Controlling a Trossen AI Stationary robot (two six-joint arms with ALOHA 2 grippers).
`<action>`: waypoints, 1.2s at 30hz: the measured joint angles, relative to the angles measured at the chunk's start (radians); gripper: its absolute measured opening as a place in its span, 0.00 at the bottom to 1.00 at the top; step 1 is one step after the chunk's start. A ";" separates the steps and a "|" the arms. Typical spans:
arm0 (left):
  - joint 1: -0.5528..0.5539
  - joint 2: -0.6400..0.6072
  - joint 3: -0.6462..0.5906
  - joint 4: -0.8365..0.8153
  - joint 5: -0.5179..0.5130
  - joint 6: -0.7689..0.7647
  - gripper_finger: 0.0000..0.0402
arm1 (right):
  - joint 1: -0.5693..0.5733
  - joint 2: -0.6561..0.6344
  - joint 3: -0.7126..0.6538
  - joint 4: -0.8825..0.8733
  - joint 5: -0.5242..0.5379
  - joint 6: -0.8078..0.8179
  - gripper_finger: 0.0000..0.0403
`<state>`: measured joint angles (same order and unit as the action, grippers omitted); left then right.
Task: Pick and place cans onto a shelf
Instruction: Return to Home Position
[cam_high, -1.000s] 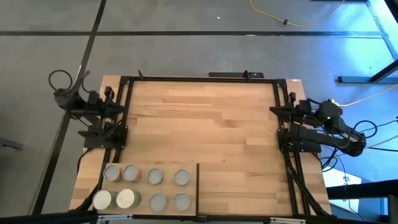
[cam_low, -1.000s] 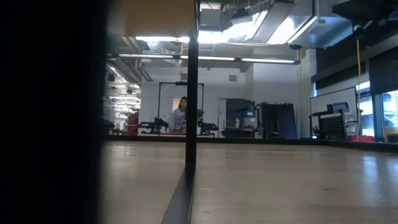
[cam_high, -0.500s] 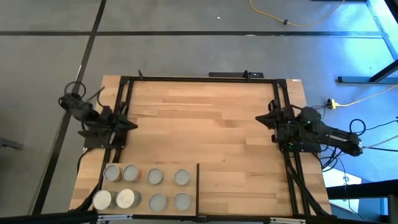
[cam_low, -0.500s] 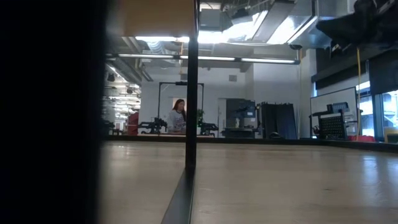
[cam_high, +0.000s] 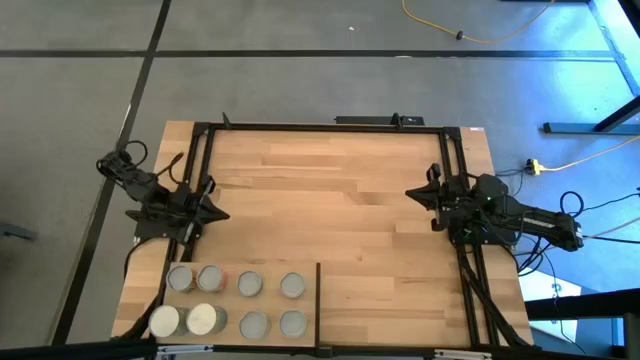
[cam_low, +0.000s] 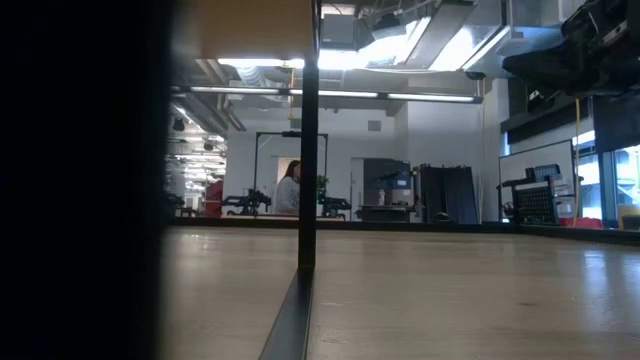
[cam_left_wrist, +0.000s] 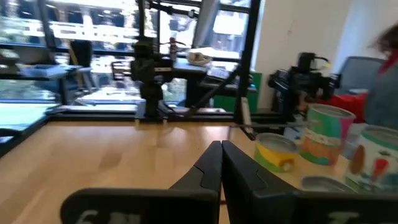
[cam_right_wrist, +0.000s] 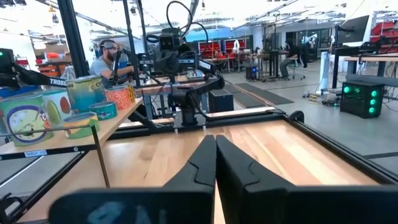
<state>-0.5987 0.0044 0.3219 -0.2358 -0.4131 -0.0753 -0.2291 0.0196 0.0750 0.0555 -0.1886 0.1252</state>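
Cans (cam_high: 249, 284) apart from left claw (cam_high: 221, 213)

The grey floor (cam_high: 300, 85) has dark lines. Far behind, bright ceiling lights (cam_low: 340, 58) shine above a white wall (cam_low: 445, 135) and dark racks (cam_low: 445, 193).

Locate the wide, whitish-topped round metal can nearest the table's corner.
In the high view the whitish-topped can sits at the table's bottom-left corner, a second whitish-topped can on its right and a silver-topped can just above.

Bright ceiling lights (cam_low: 340, 60), sheen on tabletop (cam_low: 450, 290), one side in darkness
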 joint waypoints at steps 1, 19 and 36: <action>0.000 0.000 -0.001 -0.002 0.013 0.000 0.00 | 0.000 0.000 0.000 0.000 0.000 -0.003 0.02; 0.000 0.000 -0.035 -0.018 0.091 0.055 0.00 | 0.000 0.000 0.000 -0.026 -0.025 -0.085 0.02; 0.000 0.000 -0.200 0.102 0.096 0.054 0.00 | 0.001 0.000 0.000 -0.067 -0.034 -0.083 0.02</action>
<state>-0.5991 0.0044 0.1217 -0.1338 -0.3172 -0.0211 -0.2283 0.0196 0.0750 -0.0116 -0.2221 0.0418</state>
